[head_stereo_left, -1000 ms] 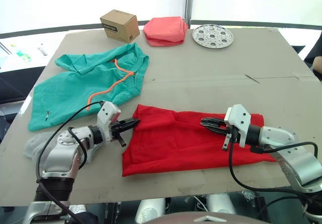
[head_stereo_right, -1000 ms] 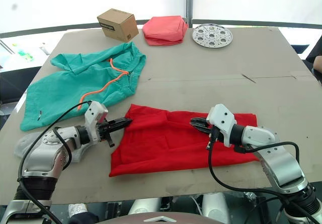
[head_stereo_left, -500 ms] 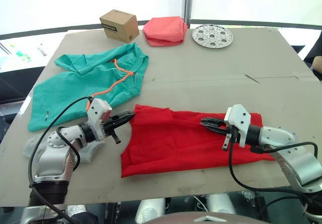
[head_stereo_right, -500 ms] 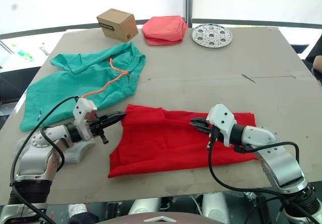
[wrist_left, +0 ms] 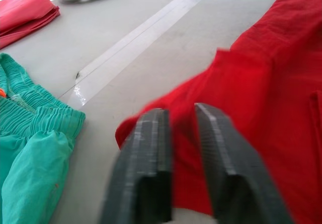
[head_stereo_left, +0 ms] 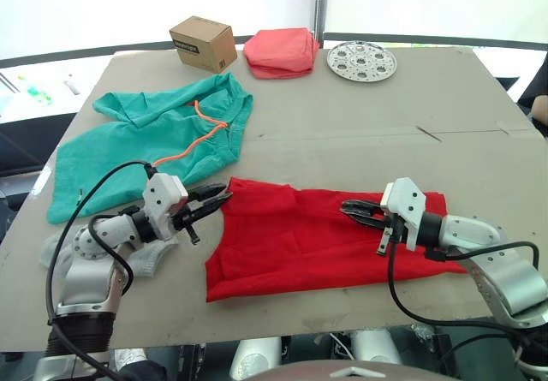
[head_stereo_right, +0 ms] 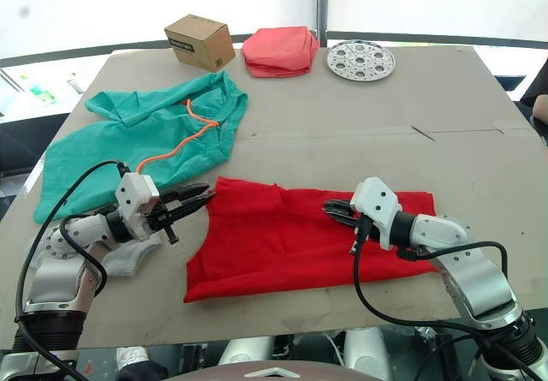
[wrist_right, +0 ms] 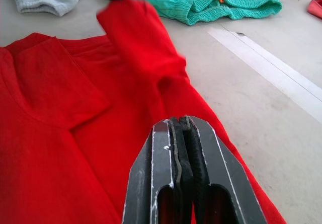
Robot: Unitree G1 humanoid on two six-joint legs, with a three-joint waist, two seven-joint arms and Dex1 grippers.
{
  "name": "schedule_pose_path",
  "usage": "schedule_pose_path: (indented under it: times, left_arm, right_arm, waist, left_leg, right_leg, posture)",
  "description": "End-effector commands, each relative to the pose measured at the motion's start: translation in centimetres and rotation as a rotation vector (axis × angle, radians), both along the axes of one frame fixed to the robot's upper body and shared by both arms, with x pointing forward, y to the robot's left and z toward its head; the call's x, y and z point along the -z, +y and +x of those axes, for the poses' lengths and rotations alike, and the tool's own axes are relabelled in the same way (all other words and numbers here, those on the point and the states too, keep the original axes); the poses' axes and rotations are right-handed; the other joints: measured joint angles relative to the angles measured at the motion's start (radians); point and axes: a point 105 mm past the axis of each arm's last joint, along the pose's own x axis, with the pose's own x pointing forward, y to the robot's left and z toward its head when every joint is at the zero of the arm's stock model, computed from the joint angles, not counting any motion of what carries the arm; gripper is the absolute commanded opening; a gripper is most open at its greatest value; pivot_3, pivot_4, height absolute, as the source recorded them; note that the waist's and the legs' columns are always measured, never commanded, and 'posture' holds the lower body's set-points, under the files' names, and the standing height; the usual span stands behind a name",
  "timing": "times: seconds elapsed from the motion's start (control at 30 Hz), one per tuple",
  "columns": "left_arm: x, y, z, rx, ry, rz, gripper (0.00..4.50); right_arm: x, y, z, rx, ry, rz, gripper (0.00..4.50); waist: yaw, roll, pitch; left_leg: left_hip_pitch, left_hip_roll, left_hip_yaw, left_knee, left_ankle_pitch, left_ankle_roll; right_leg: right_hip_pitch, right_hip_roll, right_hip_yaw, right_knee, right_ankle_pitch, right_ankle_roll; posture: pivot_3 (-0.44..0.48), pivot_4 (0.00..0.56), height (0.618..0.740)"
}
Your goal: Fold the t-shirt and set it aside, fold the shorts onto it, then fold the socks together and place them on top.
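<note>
The t-shirt (head_stereo_left: 321,235) lies spread between the pincers, so the first fold is still to come. The shorts (head_stereo_left: 150,145) lie beyond the left pincer (head_stereo_left: 216,201); the socks (head_stereo_left: 145,257) are under its arm. Its fingers stand apart at the shirt's corner. The right pincer (head_stereo_left: 351,210) is pressed together, holding nothing above the shirt. Next, I judge, the left must close on cloth.

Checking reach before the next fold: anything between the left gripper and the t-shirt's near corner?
Nothing visible. The left gripper sits right at the t-shirt corner, fingers apart, with red cloth between them in the left wrist view. The shorts lie farther back on the table, the socks under the left arm.
</note>
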Motion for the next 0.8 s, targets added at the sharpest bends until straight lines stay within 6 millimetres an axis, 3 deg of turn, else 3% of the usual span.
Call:
schedule_pose_path:
  times: [0.03,0.1,0.47,0.6,0.8]
  left_arm:
    - [-0.2,0.2,0.0,-0.006,-0.022,0.016,2.93]
    - [0.2,0.3,0.1,-0.011,-0.014,0.027,3.79]
    - [0.8,-0.9,1.0,-0.067,0.329,-0.182,3.79]
    - [-0.1,-1.8,0.9,0.019,0.312,-0.149,3.79]
    - [-1.3,-2.9,-0.2,0.219,0.433,-0.138,3.79]
  right_arm:
    - [-0.6,0.0,-0.1,-0.002,-0.034,0.005,0.00]
    - [-0.6,0.0,-0.1,-0.001,-0.034,0.005,0.00]
    - [-0.6,0.1,0.0,-0.002,-0.035,0.003,0.00]
    - [-0.6,0.1,-0.1,0.001,-0.033,0.003,0.00]
    - [-0.9,0.3,-0.6,-0.024,-0.038,0.024,0.00]
  waist:
    - [0.000,0.000,0.000]
    - [0.000,0.000,0.000]
    - [0.001,0.000,0.000]
    - [0.000,0.000,0.000]
    - [0.000,0.000,0.000]
  left_leg:
    - [0.000,0.000,0.000,0.000,0.000,0.000]
    - [0.000,0.000,0.000,0.000,0.000,0.000]
    - [0.000,0.000,0.000,0.000,0.000,0.001]
    - [0.000,0.000,0.000,0.000,0.001,0.000]
    - [0.000,0.000,0.000,0.000,0.002,-0.002]
  right_leg:
    - [0.000,0.000,0.000,0.000,0.000,0.000]
    - [0.000,0.000,0.000,0.000,0.000,0.000]
    - [0.000,0.000,0.000,0.000,0.000,0.001]
    - [0.000,0.001,0.000,0.000,0.000,0.001]
    - [0.000,0.001,0.000,0.000,0.000,0.000]
  posture:
    - [0.000,0.150,0.736]
    - [0.000,0.150,0.736]
    - [0.000,0.150,0.736]
    - [0.000,0.150,0.736]
    - [0.000,0.150,0.736]
